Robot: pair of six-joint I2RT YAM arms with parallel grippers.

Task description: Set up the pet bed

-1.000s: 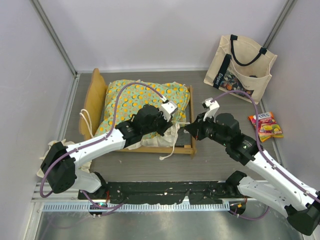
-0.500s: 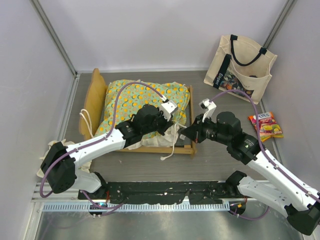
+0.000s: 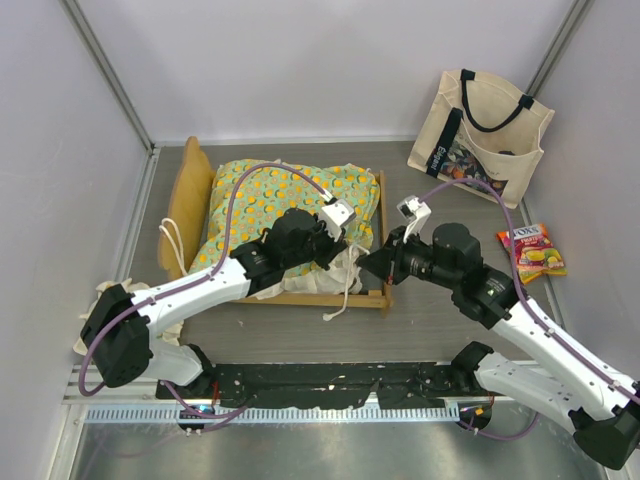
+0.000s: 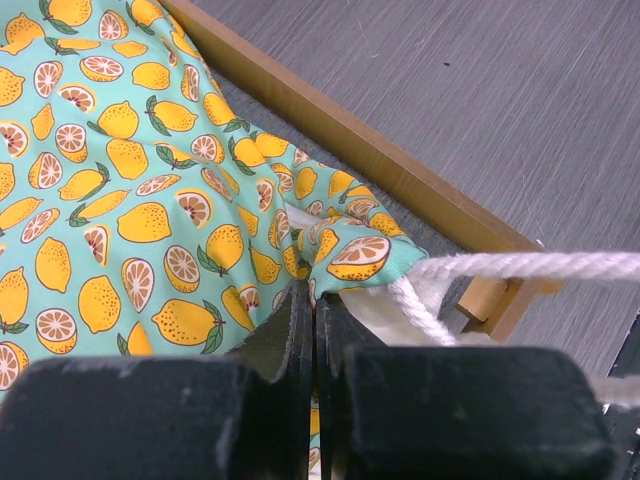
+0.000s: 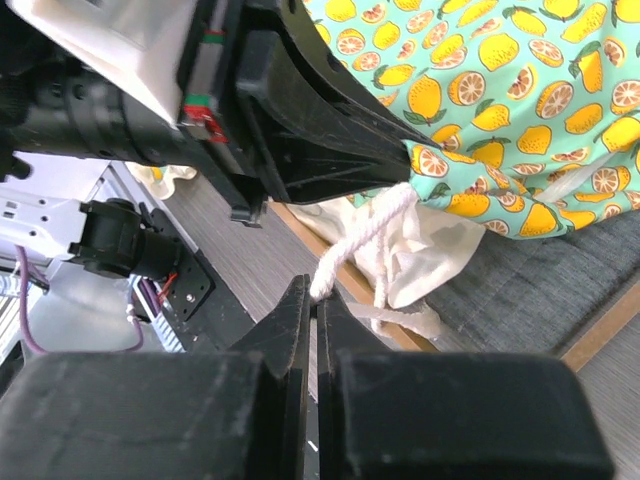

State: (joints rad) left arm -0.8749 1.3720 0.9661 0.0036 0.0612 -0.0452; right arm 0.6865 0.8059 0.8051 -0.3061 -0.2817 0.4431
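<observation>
On the bench [image 3: 450, 320]: wooden bed frame [image 3: 190, 195], lemon-print mattress cushion [image 3: 270, 190] laid inside. Pinching the cushion's corner, left gripper [image 4: 315, 298]; closed, seemingly on the white tie cord [image 5: 370, 225] (drawn taut), right gripper [image 5: 312, 298]. Overpulling could drag cushion askew or slip cord.

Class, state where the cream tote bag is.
In the top view, the tote bag stands in the far right corner, beyond the snack packet, right of the pet bed.

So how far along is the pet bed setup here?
Done: cushion lies in the wooden frame. In hand: left gripper pinches its foot-end corner, right gripper pinches the white tie. Remaining: tie looks unfastened; cushion bunched at that end.
</observation>
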